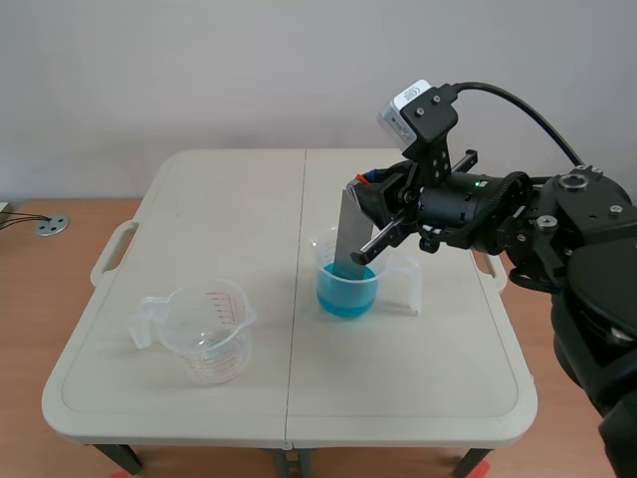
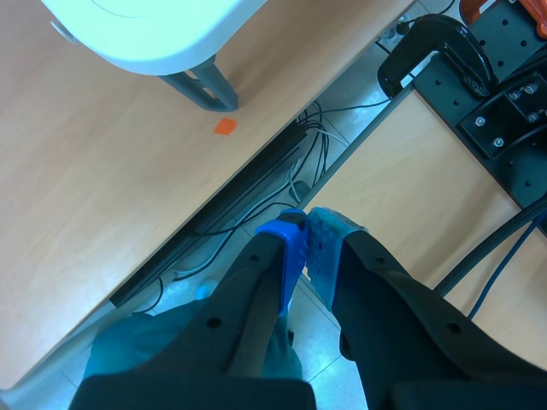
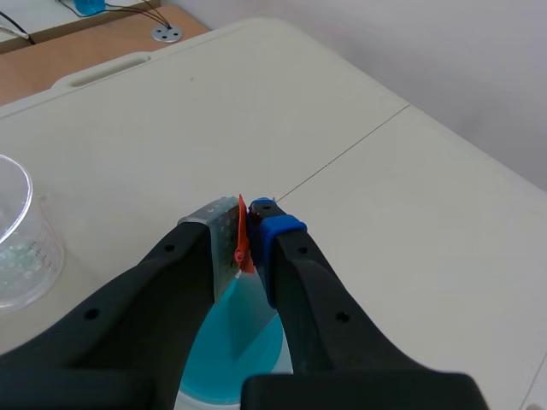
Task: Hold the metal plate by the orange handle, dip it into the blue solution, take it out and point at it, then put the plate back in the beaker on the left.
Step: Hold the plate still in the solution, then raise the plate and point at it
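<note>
Right gripper point(image 3: 249, 224), fingers clamped on the orange handle point(image 3: 243, 243); the metal plate point(image 1: 350, 234) hangs near-upright beneath, tip in the blue solution point(image 1: 348, 295), left beaker point(image 1: 206, 334) well apart.

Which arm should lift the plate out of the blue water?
Right. The right claw is shut on the orange handle of the plate, which stands in the blue water. The left claw is shut on nothing, over the floor, off the table.
</note>
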Tool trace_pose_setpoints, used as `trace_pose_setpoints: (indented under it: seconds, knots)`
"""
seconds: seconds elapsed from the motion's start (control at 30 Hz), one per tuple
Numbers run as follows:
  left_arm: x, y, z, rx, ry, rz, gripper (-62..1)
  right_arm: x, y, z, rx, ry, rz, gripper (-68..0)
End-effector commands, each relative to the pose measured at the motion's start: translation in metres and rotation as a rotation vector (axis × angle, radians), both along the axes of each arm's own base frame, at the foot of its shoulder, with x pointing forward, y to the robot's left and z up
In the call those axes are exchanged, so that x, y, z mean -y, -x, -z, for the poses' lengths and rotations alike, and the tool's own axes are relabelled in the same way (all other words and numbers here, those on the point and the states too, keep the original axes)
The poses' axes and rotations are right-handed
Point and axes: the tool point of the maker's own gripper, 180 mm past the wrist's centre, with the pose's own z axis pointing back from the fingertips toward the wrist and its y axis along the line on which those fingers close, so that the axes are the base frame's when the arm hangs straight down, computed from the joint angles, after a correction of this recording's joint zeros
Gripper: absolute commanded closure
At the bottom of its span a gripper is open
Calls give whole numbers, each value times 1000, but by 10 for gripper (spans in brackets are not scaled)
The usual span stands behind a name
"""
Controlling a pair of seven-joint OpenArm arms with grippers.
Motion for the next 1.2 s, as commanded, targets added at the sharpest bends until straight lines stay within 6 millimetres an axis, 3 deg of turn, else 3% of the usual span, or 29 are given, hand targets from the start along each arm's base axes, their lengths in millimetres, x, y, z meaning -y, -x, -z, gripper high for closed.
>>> trace_pose_setpoints:
  seconds: [0.0, 0.57, 1.17]
  knots:
    - [4, -2, -3, 13, 18, -6, -13, -1, 0, -6, 17, -6, -9, -13]
    - [4, -3, -4, 20, 23, -5, -13, -3, -3, -57, 170, -4, -23, -13]
    - [2, -60, -21, 158, 6, 5, -13, -7, 1, -100, 290, 6, -31, -13]
